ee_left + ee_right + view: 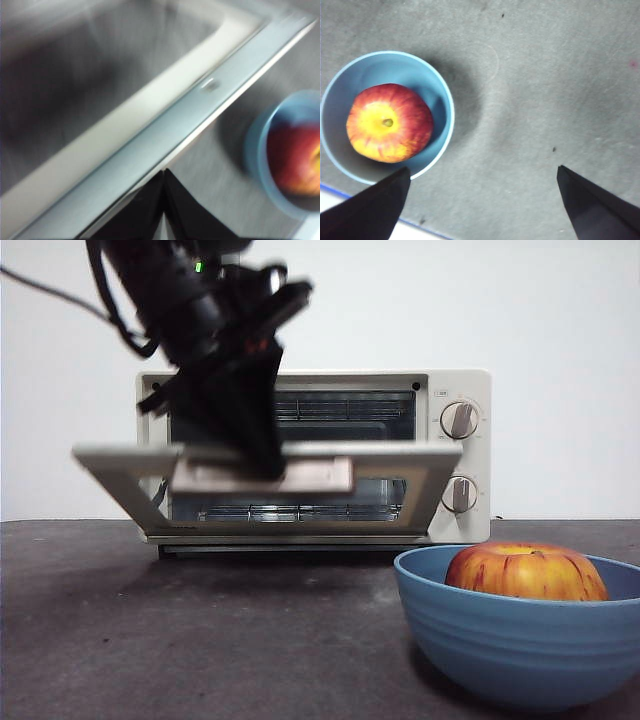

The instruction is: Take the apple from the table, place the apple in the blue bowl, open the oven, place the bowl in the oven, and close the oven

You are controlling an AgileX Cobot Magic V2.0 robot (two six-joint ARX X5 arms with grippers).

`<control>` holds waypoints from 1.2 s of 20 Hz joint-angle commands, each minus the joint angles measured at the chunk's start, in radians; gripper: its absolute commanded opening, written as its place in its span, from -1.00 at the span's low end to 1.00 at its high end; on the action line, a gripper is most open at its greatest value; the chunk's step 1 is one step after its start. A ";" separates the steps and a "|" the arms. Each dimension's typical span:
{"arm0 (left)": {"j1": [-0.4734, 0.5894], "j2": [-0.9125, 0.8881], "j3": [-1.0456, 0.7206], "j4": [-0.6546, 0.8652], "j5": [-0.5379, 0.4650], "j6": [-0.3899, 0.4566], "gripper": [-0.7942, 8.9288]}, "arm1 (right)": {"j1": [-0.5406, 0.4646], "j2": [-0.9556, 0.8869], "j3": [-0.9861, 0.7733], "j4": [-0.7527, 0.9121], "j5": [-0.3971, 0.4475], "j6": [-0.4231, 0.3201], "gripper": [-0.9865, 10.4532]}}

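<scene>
Oven (455,455): door (420,465) half open, frame centre.
Left end effector (262,462): closed, pressing on handle (320,476).
Right end effector (482,200): wide open, empty.
Apple (525,572): in bowl (500,640), lower right.

Apple (525,573) in the bowl (520,645) on the table (200,640), before the oven (455,455), to its right.

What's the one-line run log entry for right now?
apple: in blue bowl | oven door: partly open | left gripper: at door handle | right gripper: open above table
</scene>
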 commanded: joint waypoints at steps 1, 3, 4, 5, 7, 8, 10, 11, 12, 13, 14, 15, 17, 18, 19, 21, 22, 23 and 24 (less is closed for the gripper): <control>-0.018 0.010 0.018 -0.010 -0.006 0.032 -0.82 | 0.005 0.010 0.005 -0.006 -0.026 0.031 -0.01; -0.027 0.008 0.018 -0.013 -0.006 0.032 -0.82 | 0.003 0.017 0.005 -0.004 -0.029 0.032 -0.02; -0.027 0.001 0.018 -0.014 -0.006 0.032 -0.82 | 0.002 0.026 0.005 0.003 -0.034 0.032 -0.03; -0.027 -0.006 0.018 -0.014 -0.006 0.033 -0.82 | -0.004 0.035 0.005 0.008 -0.040 0.029 -0.05; -0.026 -0.034 0.018 -0.019 -0.006 0.040 -0.82 | -0.021 0.057 0.005 0.026 -0.041 0.016 -0.06; -0.021 -0.056 0.018 -0.024 -0.006 0.045 -0.82 | -0.032 0.072 0.005 0.036 -0.046 0.004 -0.06; 0.002 -0.111 0.018 -0.026 -0.006 0.048 -0.82 | -0.064 0.110 0.005 0.059 -0.070 -0.028 -0.06; 0.016 -0.142 0.018 -0.026 -0.006 0.048 -0.82 | -0.084 0.132 0.004 0.069 -0.081 -0.048 -0.06; 0.035 -0.179 0.018 -0.027 -0.006 0.048 -0.82 | -0.106 0.155 0.004 0.081 -0.092 -0.071 -0.06; 0.055 -0.216 0.018 -0.026 -0.005 0.047 -0.82 | -0.126 0.174 0.002 0.094 -0.101 -0.088 -0.06; 0.076 -0.256 0.017 -0.026 -0.003 0.047 -0.82 | -0.152 0.200 -0.001 0.111 -0.120 -0.111 -0.06; 0.094 -0.292 0.017 -0.027 0.010 0.046 -0.82 | -0.180 0.226 -0.005 0.132 -0.138 -0.134 -0.07; 0.130 -0.365 0.001 -0.025 0.024 0.035 -0.82 | -0.237 0.277 -0.019 0.180 -0.198 -0.170 -0.08; 0.147 -0.401 -0.015 -0.025 0.024 0.029 -0.82 | -0.260 0.301 -0.026 0.201 -0.248 -0.182 -0.08; 0.165 -0.435 -0.038 -0.024 0.024 0.023 -0.82 | -0.282 0.330 -0.033 0.231 -0.311 -0.190 -0.08; 0.195 -0.499 -0.109 0.000 0.024 -0.002 -0.82 | -0.291 0.368 -0.042 0.288 -0.335 -0.193 -0.11; 0.208 -0.533 -0.155 0.010 0.024 -0.012 -0.82 | -0.290 0.387 -0.042 0.304 -0.343 -0.193 -0.13; 0.219 -0.562 -0.202 0.021 0.024 -0.023 -0.82 | -0.288 0.403 -0.042 0.313 -0.357 -0.199 -0.14; 0.227 -0.589 -0.245 0.033 0.024 -0.032 -0.82 | -0.287 0.417 -0.042 0.317 -0.364 -0.203 -0.15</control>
